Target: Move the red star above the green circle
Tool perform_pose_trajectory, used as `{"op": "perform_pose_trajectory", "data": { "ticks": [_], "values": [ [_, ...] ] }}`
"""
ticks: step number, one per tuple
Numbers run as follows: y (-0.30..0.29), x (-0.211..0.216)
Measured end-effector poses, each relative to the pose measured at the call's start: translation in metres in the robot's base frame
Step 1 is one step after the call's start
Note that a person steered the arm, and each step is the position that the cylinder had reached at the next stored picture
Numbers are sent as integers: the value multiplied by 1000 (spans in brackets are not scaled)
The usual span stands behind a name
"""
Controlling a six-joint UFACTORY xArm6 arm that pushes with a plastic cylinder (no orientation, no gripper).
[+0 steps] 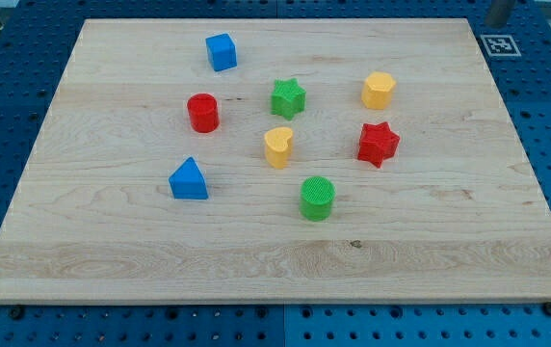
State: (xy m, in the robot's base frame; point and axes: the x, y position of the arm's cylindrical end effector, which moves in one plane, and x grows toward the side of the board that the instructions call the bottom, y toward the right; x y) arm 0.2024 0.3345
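Observation:
The red star (pixel 378 144) lies on the wooden board (pixel 112 241), right of centre. The green circle (pixel 317 198) stands lower and to the left of it, toward the view's bottom. The star is up and to the right of the circle, with a gap between them. My tip does not show on the board; only a grey piece of the arm (pixel 498 11) shows at the view's top right corner, far from both blocks.
A yellow heart (pixel 277 146) lies left of the red star, above the green circle. A green star (pixel 288 97), yellow hexagon (pixel 378 90), red cylinder (pixel 202 112), blue cube (pixel 221 51) and blue triangular block (pixel 189 179) also lie on the board.

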Motion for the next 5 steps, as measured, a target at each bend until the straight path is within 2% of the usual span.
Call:
{"op": "perform_pose_trajectory", "data": {
  "ticks": [3, 5],
  "values": [
    [-1, 1],
    [-1, 82]
  ]
}}
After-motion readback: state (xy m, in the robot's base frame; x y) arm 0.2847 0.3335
